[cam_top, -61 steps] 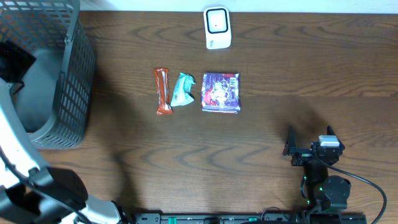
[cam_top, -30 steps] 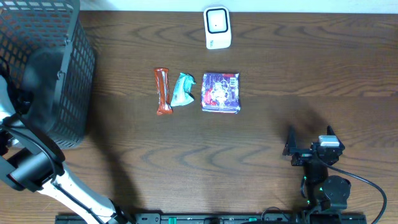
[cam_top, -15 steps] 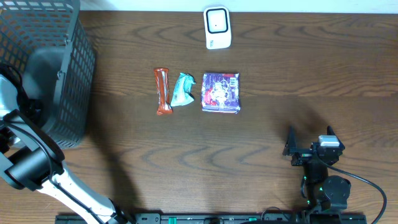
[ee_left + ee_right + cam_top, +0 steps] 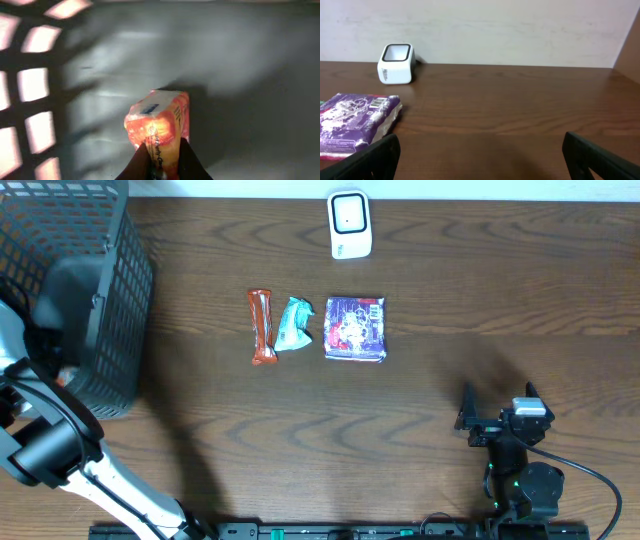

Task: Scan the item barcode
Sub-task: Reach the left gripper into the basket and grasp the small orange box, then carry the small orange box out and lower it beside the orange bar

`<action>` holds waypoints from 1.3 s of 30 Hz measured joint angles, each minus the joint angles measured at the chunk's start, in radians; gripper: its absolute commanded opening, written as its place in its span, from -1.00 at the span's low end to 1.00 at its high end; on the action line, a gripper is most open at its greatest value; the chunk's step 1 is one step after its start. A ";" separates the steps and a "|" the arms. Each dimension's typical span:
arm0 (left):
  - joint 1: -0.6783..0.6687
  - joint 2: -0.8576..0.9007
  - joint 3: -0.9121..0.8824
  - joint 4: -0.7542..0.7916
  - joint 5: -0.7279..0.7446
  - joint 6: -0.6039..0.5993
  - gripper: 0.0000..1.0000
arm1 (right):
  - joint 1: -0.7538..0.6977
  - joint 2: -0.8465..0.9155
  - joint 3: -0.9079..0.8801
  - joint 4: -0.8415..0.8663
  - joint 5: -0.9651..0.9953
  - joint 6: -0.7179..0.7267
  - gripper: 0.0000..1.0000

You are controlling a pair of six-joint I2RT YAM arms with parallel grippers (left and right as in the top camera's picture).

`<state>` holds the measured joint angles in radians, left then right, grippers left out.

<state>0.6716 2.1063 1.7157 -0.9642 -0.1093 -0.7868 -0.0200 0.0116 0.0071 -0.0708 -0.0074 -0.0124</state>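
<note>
**benchbot_77:** Why is the left arm buried in the basket? The scanner is well away from the basket, out on the table.

**yam_fan:** Because the item's in there. On the wrist cam the left gripper is pinched onto the near end of an orange packet lifted just off the basket's grey floor. The fingers are pressed tight on the wrapper with no gap showing. My guess is it grips one end so the rest of the wrapper hangs free for the scanner to see.

**benchbot_77:** And the other arm?

**yam_fan:** It's parked at the far side of the table from the basket. The right gripper is spread wide with nothing between the jaws. It looks like it's just keeping out of the way.

**benchbot_77:** What about the stuff in a row?

**yam_fan:** There's a red bar, a teal packet and a purple packet. They're laid side by side outside the basket, the red one nearest it. I can't tell from here whether they're done or waiting. The risk I see is lifting the orange one out past the mesh wall without snagging it.
</note>
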 measured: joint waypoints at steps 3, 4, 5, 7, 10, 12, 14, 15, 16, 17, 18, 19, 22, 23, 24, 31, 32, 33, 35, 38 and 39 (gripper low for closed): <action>-0.009 -0.057 0.018 0.047 0.046 0.031 -0.85 | 0.000 0.000 0.000 0.000 0.000 0.000 0.98; -0.013 -0.092 0.019 0.062 0.056 0.037 -0.86 | 0.000 0.000 0.000 0.000 0.000 0.000 0.99; -0.019 -0.134 0.019 0.078 0.063 0.046 -0.86 | 0.000 0.000 0.000 0.000 0.000 0.000 0.98; -0.034 -0.232 0.024 0.117 0.075 0.065 -0.85 | 0.000 0.000 0.000 0.000 0.000 0.000 0.99; -0.066 -0.380 0.044 0.172 0.081 0.100 -0.86 | 0.000 0.000 0.000 0.000 0.000 0.000 0.99; -0.097 -0.474 0.055 0.207 0.084 0.130 -0.85 | 0.000 0.000 0.000 0.000 0.000 0.000 0.98; -0.136 -0.559 0.064 0.230 0.084 0.161 -0.86 | 0.000 0.000 0.000 0.000 0.000 0.000 0.99; -0.155 -0.595 0.066 0.234 0.086 0.174 -0.85 | 0.000 0.000 0.000 0.000 0.000 0.000 0.98; -0.178 -0.627 0.066 0.236 0.085 0.188 -0.85 | 0.000 0.000 0.000 0.000 0.000 0.000 0.99; -0.201 -0.655 0.066 0.235 0.085 0.203 -0.86 | 0.000 0.000 0.000 0.000 0.000 0.000 0.98; -0.224 -0.679 0.066 0.235 0.085 0.216 -0.86 | 0.000 0.000 0.000 0.000 0.000 0.000 0.99; -0.250 -0.697 0.066 0.235 0.087 0.230 -0.86 | 0.000 0.000 0.000 0.000 0.000 0.000 0.98; -0.332 -0.730 0.066 0.243 0.114 0.286 -0.85 | 0.000 0.000 0.000 0.000 0.000 0.000 0.98; -0.360 -0.734 0.066 0.249 0.127 0.306 -0.85 | 0.000 0.000 0.000 0.000 0.000 0.000 0.99; -0.397 -0.736 0.066 0.258 0.146 0.336 -0.86 | 0.000 0.000 0.000 0.000 0.000 0.000 0.99; -0.617 -0.702 0.066 0.260 0.246 0.478 -0.86 | 0.000 0.000 0.000 0.000 0.000 0.000 0.98; -0.642 -0.690 0.066 0.254 0.251 0.497 -0.85 | 0.000 0.000 0.000 0.000 0.000 0.000 0.98; -0.661 -0.678 0.066 0.246 0.254 0.511 -0.85 | 0.000 0.000 0.000 0.000 0.000 0.000 0.98; -0.702 -0.641 0.066 0.217 0.262 0.544 -0.85 | 0.000 0.000 0.000 0.000 0.000 0.000 0.98; -0.749 -0.573 0.065 0.156 0.269 0.577 -0.85 | 0.000 0.000 0.000 0.000 0.000 0.000 0.99; -0.760 -0.547 0.065 0.134 0.269 0.583 -0.85 | 0.000 0.000 0.000 0.000 0.000 0.000 0.99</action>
<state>-0.0879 1.5589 1.7809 -0.8303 0.1596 -0.2043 -0.0200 0.0116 0.0071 -0.0708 -0.0074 -0.0124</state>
